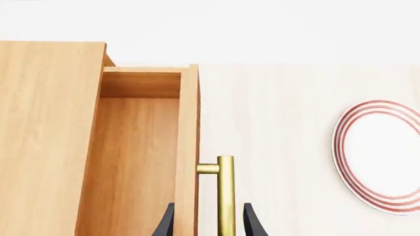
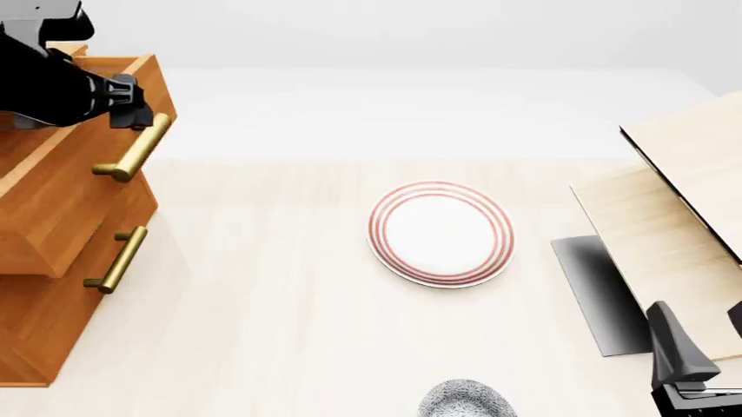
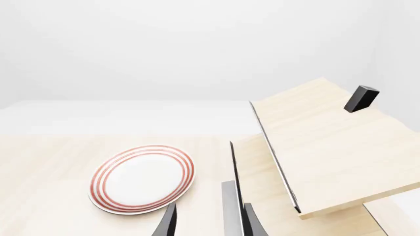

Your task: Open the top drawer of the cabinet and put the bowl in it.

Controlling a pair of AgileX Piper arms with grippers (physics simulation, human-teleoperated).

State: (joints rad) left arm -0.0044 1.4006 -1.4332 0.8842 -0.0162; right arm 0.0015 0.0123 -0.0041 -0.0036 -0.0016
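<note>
The cabinet stands at the table's left edge. Its top drawer is pulled out, and what shows of its inside holds nothing. My left gripper is open, its dark fingers straddling the brass handle without closing on it. From the front it sits at the handle's far end. The speckled bowl rests on the table at the near edge, partly cut off. My right gripper stands open and holds nothing at the near right, to the right of the bowl.
A white plate with red rings lies mid-table, between the cabinet and the pale boards leaning at the right. A dark grey patch lies at the boards' foot. A lower drawer is shut.
</note>
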